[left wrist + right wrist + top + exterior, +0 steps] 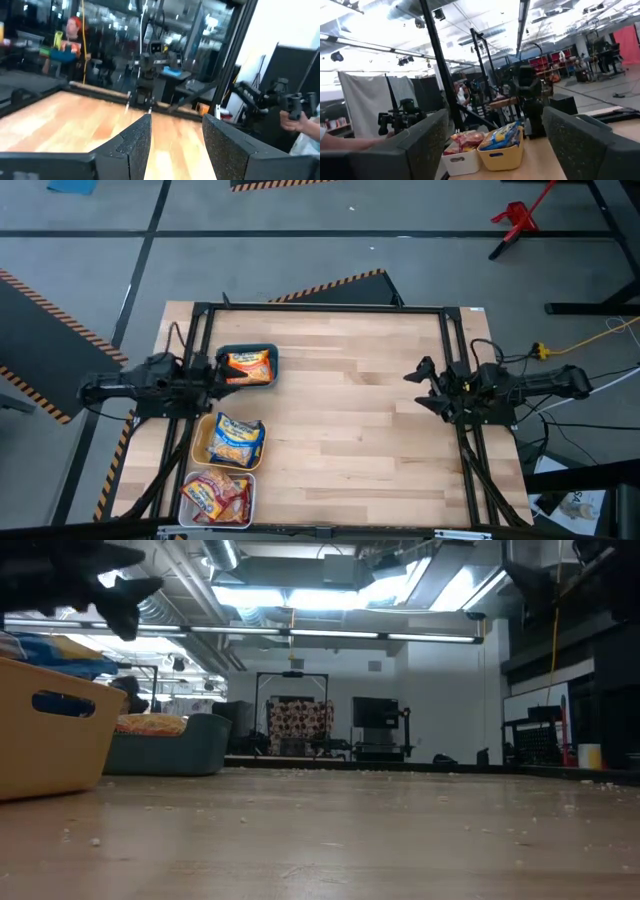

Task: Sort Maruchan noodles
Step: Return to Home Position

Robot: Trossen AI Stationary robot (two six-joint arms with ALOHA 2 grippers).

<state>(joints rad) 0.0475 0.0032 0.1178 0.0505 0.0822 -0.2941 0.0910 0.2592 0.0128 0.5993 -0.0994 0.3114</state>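
So all the noodles are in trays down the left side of the table (350, 410). The orange packets (248, 367) are in the teal tray (245, 349), which sits farthest from the front edge. The blue packets (238, 440) are piled in the yellow tray (197, 445) in the middle. The red-pink packets (215, 497) are in the white tray (252, 500), nearest the front. Nothing is loose on the wood as far as I can see.

The left gripper (176, 122) hangs at the left edge just beside the teal tray, fingers parted with a clear gap and nothing between them. The right gripper (424, 387) is over at the right edge, well apart from the trays, spread wide and holding nothing either
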